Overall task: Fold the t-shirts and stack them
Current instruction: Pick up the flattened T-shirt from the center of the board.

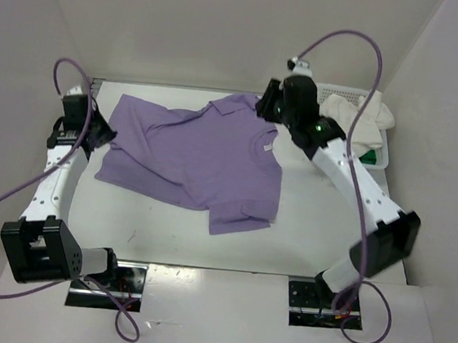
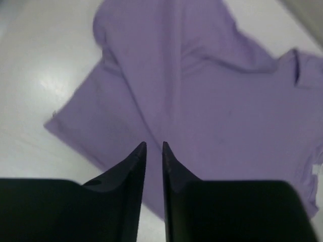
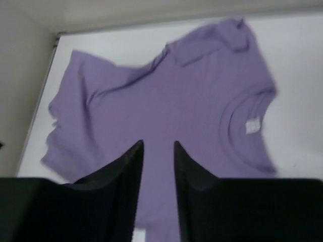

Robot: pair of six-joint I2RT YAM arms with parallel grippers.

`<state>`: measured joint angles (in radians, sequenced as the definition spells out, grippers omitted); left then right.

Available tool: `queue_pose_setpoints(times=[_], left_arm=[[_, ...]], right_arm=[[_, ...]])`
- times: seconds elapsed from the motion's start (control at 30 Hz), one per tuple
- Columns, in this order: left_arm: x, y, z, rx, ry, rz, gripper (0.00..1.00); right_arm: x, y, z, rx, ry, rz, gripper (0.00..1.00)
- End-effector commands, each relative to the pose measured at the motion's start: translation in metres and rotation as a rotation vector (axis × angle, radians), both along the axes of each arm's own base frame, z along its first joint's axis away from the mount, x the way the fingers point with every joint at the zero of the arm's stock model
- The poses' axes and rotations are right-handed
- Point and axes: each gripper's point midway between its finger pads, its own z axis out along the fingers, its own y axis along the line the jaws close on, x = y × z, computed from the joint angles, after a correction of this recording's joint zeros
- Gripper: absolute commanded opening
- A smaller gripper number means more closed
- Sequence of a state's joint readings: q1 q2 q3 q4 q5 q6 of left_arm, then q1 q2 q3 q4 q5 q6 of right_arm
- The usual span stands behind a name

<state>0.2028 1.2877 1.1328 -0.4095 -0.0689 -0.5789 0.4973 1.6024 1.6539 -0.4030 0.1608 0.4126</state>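
Fingers of the left gripper stand narrowly apart, empty, by the left hem of the lavender t-shirt spread across the middle of the worktop, and those of the right gripper gape wider, empty, at its far sleeve, so spreading seems finished and folding next needs both pinching cloth edges.

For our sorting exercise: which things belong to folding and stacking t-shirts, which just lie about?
Job:
lavender cloth t-shirt
crumpled white cloth t-shirt
bright green cloth t-shirt, mostly hidden

Lying about:
white perforated plastic basket
purple cables
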Motion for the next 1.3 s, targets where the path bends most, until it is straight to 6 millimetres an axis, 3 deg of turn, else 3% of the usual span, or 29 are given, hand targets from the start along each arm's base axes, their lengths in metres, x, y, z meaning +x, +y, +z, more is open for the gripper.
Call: queue_pose_setpoints(times=[0.0,0.03,0.1,0.13,0.17,0.2,0.23,0.33,0.47,0.5,0.53,0.57,0.67,0.77,0.83,0.93,1.0,1.1,1.13,1.2,1.23,1.27], left_arm=[[-0.028,-0.018,-0.038,-0.117,0.085,-0.014,0.23],[-0.034,-0.02,-0.047,-0.122,0.106,-0.013,0.23],[-0.042,-0.018,-0.056,-0.135,0.128,0.004,0.22],[-0.046,-0.019,-0.063,-0.139,0.146,0.005,0.22],[-0.055,-0.019,-0.08,-0.159,0.184,0.025,0.22],[-0.056,-0.016,-0.081,-0.177,0.172,0.042,0.23],[-0.058,-0.015,-0.086,-0.187,0.174,0.044,0.25],[-0.062,-0.006,-0.103,-0.223,0.212,0.092,0.29],[-0.073,0.007,-0.118,-0.23,0.25,0.135,0.36],[-0.076,0.012,-0.121,-0.24,0.249,0.152,0.4],[-0.078,0.016,-0.121,-0.238,0.236,0.165,0.44],[-0.082,0.019,-0.122,-0.24,0.234,0.18,0.52],[-0.084,0.026,-0.125,-0.251,0.222,0.183,0.55],[-0.077,0.029,-0.132,-0.279,0.242,0.179,0.51],[-0.078,0.033,-0.142,-0.299,0.267,0.203,0.42],[-0.068,0.05,-0.136,-0.256,0.209,0.254,0.42],[-0.065,0.058,-0.134,-0.238,0.199,0.285,0.5],[-0.064,0.071,-0.145,-0.248,0.214,0.341,0.5],[-0.064,0.074,-0.153,-0.263,0.232,0.358,0.5],[-0.061,0.081,-0.16,-0.271,0.226,0.379,0.5],[-0.064,0.084,-0.169,-0.283,0.253,0.392,0.55],[-0.062,0.082,-0.172,-0.3,0.251,0.389,0.58]], right_arm=[[-0.048,-0.003,-0.008,0.129,0.027,0.005,0.32],[-0.063,-0.014,-0.046,0.083,0.1,-0.01,0.28],[-0.091,-0.029,-0.049,0.115,0.106,-0.022,0.21],[-0.104,-0.036,-0.083,0.091,0.168,-0.033,0.19],[-0.114,-0.038,-0.094,0.101,0.194,-0.027,0.18],[-0.126,-0.041,-0.101,0.117,0.215,-0.026,0.17],[-0.137,-0.046,-0.13,0.114,0.278,-0.048,0.17],[-0.161,-0.051,-0.169,0.13,0.367,-0.05,0.17],[-0.177,-0.051,-0.195,0.175,0.441,-0.062,0.24],[-0.183,-0.054,-0.204,0.179,0.466,-0.076,0.99],[-0.185,-0.055,-0.208,0.182,0.478,-0.084,1.0],[-0.187,-0.056,-0.21,0.196,0.485,-0.094,1.0],[-0.197,-0.063,-0.225,0.221,0.534,-0.11,1.0],[-0.198,-0.067,-0.23,0.278,0.56,-0.096,1.0],[-0.199,-0.066,-0.23,0.269,0.559,-0.078,1.0],[-0.194,-0.068,-0.223,0.289,0.538,-0.11,1.0],[-0.196,-0.069,-0.226,0.296,0.551,-0.112,1.0],[-0.198,-0.066,-0.23,0.307,0.555,-0.092,1.0],[-0.198,-0.065,-0.223,0.325,0.517,-0.081,0.99],[-0.199,-0.069,-0.221,0.359,0.493,-0.114,0.72],[-0.2,-0.072,-0.219,0.371,0.478,-0.125,0.51],[-0.202,-0.073,-0.211,0.395,0.448,-0.12,0.49]])
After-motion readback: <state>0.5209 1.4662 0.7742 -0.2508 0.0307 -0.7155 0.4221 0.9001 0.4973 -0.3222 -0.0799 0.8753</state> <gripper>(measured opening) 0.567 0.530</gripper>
